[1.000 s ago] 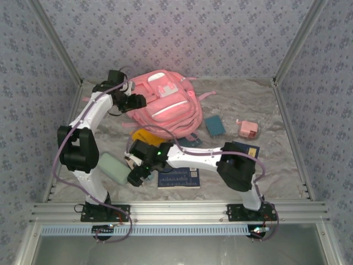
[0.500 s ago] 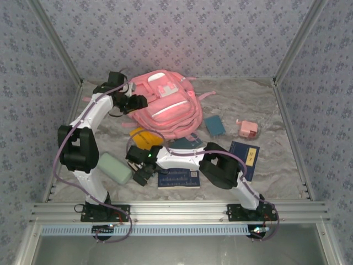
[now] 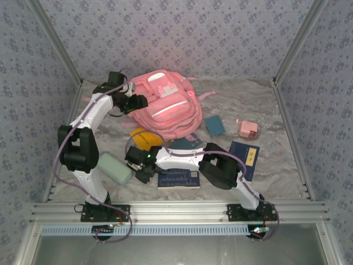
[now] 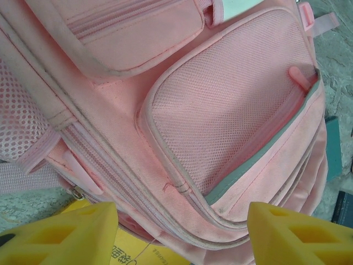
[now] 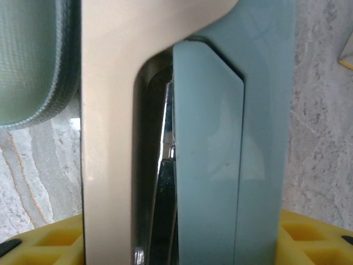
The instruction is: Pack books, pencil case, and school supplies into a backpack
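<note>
1. Not far along, honestly. The big pink fabric backpack [image 3: 165, 107] lies at the back left of the grey marbled table [image 3: 276, 105]. I can't spot anything tucked into it, and the zips in the left wrist view look shut.
2. Lying out on the table:
   - the flat yellow-orange book [image 3: 144, 137], right by the backpack's lower edge
   - one dark navy book [image 3: 179, 178] near the front
   - another navy book [image 3: 245, 157] off to the right
   - two small teal-blue books [image 3: 214, 125] [image 3: 185, 143]
   - the pink cube-like box [image 3: 247, 129]
   - the pale mint-green oblong pencil case [image 3: 115, 168], near left
3. The right gripper [image 3: 142, 168] sits just beside the pencil case. Its yellow fingers [image 5: 44, 240] are closing around a slim beige and light-blue stick-shaped piece [image 5: 220, 138], so I reckon no supply is picked up yet.
4. The left gripper [image 3: 138, 102] hovers at the backpack's left side, fingers [image 4: 60, 232] spread apart with nothing between them.
5. Left to do, by my guess: get the backpack open, then basically everything goes in.
</note>
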Action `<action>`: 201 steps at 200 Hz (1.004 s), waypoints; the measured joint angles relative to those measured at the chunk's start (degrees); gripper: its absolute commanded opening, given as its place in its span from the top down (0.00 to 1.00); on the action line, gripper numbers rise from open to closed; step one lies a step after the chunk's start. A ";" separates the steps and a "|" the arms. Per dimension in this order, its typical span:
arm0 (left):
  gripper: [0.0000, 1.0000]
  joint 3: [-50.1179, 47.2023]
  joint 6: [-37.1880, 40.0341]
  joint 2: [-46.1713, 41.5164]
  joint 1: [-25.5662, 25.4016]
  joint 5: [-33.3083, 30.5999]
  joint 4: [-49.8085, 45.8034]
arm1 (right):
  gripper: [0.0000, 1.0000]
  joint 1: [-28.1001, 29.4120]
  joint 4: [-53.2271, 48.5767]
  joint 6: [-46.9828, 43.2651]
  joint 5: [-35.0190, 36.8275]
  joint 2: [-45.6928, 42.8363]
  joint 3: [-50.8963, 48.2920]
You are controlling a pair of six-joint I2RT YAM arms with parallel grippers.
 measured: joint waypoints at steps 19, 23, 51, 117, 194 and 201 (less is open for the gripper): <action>0.37 0.79 0.04 0.02 -0.33 -0.22 -0.61 | 0.48 0.00 -0.02 -0.02 0.00 -0.85 -0.87; 0.37 1.14 0.07 0.04 -0.46 -0.22 -0.68 | 0.49 0.00 -0.02 -0.02 0.02 -1.14 -1.20; 0.37 4.50 0.22 0.07 -1.86 -0.66 -0.98 | 0.50 -0.02 0.02 0.00 1.03 -4.90 -4.61; 0.37 13.07 2.71 4.15 -6.86 -3.32 -3.34 | 0.50 -1.03 3.30 1.57 6.27 -20.31 -15.98; 0.36 27.30 9.33 19.52 -10.14 -3.98 -6.64 | 0.51 -13.88 1.68 7.10 10.78 -46.29 -37.73; 0.37 28.57 9.88 21.07 -10.19 -3.48 -7.02 | 0.51 -15.85 1.07 7.43 10.97 -48.57 -38.86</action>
